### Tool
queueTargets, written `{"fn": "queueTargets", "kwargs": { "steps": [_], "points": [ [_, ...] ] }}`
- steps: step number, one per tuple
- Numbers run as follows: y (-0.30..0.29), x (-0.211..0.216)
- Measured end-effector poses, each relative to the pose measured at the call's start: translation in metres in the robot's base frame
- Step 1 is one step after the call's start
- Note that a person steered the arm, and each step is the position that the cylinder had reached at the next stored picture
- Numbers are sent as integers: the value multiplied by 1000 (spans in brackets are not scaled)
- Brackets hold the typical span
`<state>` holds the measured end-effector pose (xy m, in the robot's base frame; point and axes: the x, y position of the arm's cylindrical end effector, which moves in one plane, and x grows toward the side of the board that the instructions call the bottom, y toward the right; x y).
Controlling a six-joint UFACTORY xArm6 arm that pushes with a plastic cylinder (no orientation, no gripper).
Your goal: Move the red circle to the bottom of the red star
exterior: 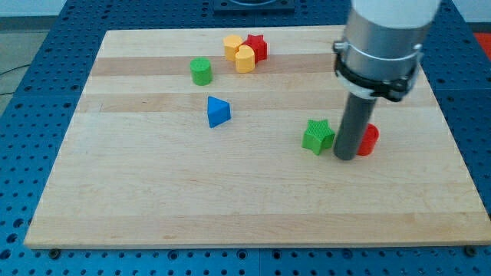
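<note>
A: Seven blocks on the board point(153, 215), counted. 2 red, 2 yellow, 2 green, 1 blue. No trays, bins or other containers; everything lies straight on the wood.

B: Landmark?

A: My tip point(345, 157). It's down on the board, nearer the view's bottom than any block. No jaws on this rig, just the dark rod, so nothing to open or clamp, and it holds nothing.

B: Nearest blocks?

A: Red circle point(369, 140), touching the rod on the view's right, partly hidden behind it. Green star point(317, 136) just beside the tip on the view's left; can't tell if it touches.

B: Next out?

A: Blue triangle point(218, 112), well apart to the view's left and a bit toward the top. Green cylinder point(201, 71) further left and higher.

B: Farthest?

A: Cluster near the view's top, left of the tip: 2 yellow blocks, one point(245, 58) in front, one point(232, 45) behind, exact shapes unclear, touching each other. Red star point(257, 47) pressed against them on their right side.

B: Circle vs star?

A: Well apart. Circle by my tip, star up in that cluster.
</note>
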<state>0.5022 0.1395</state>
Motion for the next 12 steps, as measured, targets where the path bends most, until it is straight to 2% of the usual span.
{"fn": "queueTargets", "kwargs": {
  "steps": [1, 2, 3, 4, 5, 6, 7, 9, 11, 12],
  "points": [
    [5, 8],
    [43, 2],
    [59, -42],
    [35, -97],
    [91, -52],
    [73, 8],
    [18, -16],
    [16, -88],
    [-32, -174],
    [-25, -174]
  ]
}}
